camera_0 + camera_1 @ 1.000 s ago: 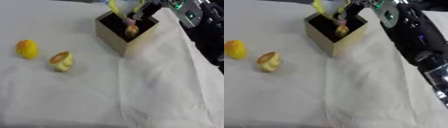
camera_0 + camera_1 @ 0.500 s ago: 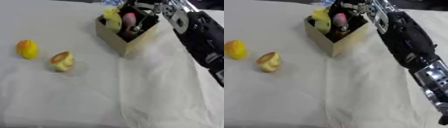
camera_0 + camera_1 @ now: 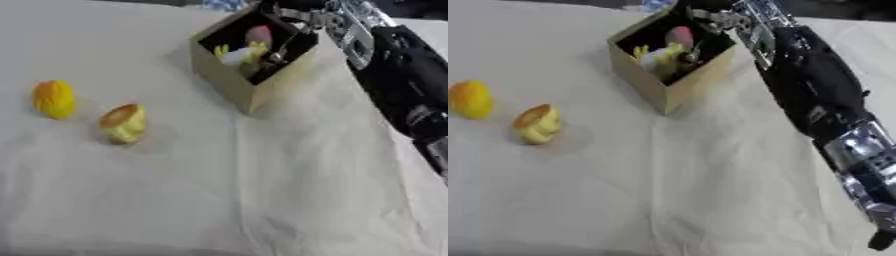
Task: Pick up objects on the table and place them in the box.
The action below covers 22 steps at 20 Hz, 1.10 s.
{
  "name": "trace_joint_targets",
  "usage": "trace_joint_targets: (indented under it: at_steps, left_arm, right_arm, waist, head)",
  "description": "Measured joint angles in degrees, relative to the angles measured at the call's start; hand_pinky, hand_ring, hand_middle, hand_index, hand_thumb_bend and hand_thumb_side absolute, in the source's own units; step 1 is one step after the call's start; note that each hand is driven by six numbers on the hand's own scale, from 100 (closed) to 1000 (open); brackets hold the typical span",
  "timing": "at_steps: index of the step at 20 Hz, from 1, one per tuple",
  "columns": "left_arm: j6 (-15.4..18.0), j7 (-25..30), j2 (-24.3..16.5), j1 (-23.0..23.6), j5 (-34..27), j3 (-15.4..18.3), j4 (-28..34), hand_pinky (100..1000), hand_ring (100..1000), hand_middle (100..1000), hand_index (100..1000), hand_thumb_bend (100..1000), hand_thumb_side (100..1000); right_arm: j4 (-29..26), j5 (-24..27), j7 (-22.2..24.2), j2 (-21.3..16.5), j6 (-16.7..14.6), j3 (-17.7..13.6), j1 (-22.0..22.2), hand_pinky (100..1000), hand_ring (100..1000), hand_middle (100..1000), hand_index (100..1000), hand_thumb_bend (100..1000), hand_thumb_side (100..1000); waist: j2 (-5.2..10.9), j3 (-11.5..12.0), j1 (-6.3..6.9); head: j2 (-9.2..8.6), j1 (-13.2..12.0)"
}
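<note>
While two yellow-orange pieces, a cup-shaped one [image 3: 122, 122] and a rounder one [image 3: 54, 99], wait untouched on the cloth-covered worktop [image 3: 219, 200], the job looks partly done: farther back, the cardboard box [image 3: 254, 60] already holds a pink, a yellow and a pale object. At the box's far rim sits the right robot hand [image 3: 710, 17], well apart from both loose pieces; its fingers are spread.

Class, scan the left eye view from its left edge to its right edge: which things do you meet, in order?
Orange-yellow object → yellow object with an orange top → box → the robot's right arm.
</note>
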State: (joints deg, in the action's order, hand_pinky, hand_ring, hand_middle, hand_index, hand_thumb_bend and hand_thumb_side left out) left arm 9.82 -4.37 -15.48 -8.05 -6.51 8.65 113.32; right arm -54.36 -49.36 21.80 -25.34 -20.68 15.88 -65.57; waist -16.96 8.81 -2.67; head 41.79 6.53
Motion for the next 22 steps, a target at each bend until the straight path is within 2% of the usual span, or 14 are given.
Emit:
trace_joint_targets:
  at_steps: [3, 7, 11, 13, 15, 17, 22]
  left_arm:
    - [0.2, -0.1, -2.6, -2.3, 0.6, -0.5, -0.1, 852, 666, 719, 804, 100, 777]
    - [0.2, -0.4, -8.3, -7.4, 3.3, -1.8, -0.5, 850, 691, 738, 827, 122, 699]
    - [-0.9, 0.0, -15.8, -12.9, 9.5, -3.6, -2.9, 844, 717, 749, 853, 156, 636]
    - [-1.3, 1.6, -20.3, -15.4, 13.9, -4.8, -5.7, 841, 722, 749, 856, 158, 636]
    - [-1.1, 4.3, -24.7, -18.1, 18.0, -6.3, -9.8, 836, 731, 749, 862, 163, 647]
    - [-0.2, 8.1, -29.1, -21.2, 21.5, -8.4, -14.7, 830, 743, 750, 868, 211, 639]
    - [5.0, 17.5, -39.1, -27.4, 27.4, -16.0, -27.0, 825, 762, 761, 884, 316, 682]
  right_arm:
    - [-9.2, 5.7, -0.8, -3.1, 2.2, 0.0, 2.0, 899, 824, 791, 884, 223, 313]
    - [-23.4, 13.2, -1.6, -8.5, 6.7, -0.3, 6.0, 897, 814, 784, 872, 231, 278]
    - [-35.6, 18.8, -3.0, -13.8, 11.2, -2.3, 11.2, 896, 808, 780, 868, 242, 253]
    - [-40.7, 20.8, -4.1, -16.0, 13.1, -3.7, 13.8, 896, 808, 780, 867, 246, 250]
    - [-44.6, 22.0, -5.0, -17.7, 14.7, -5.0, 16.0, 896, 807, 779, 866, 246, 252]
    - [-47.4, 22.9, -5.9, -18.9, 16.0, -6.2, 17.8, 896, 807, 779, 866, 244, 258]
    - [-50.5, 23.9, -6.7, -20.6, 17.8, -7.6, 20.3, 895, 805, 778, 865, 234, 273]
  waist:
    - [0.05, -0.3, 0.35]
    - [0.38, -1.0, 0.79]
    - [0.68, -1.8, 1.01]
    - [0.83, -2.0, 1.15]
    - [1.01, -2.3, 1.20]
    - [1.20, -2.6, 1.20]
    - [1.37, -3.0, 1.78]
  head:
    - [0.06, -0.2]
    - [0.54, -0.6]
    - [0.61, -1.2]
    - [0.90, -1.5]
    - [1.06, -1.9]
    - [1.10, -2.1]
    - [1.24, -2.6]
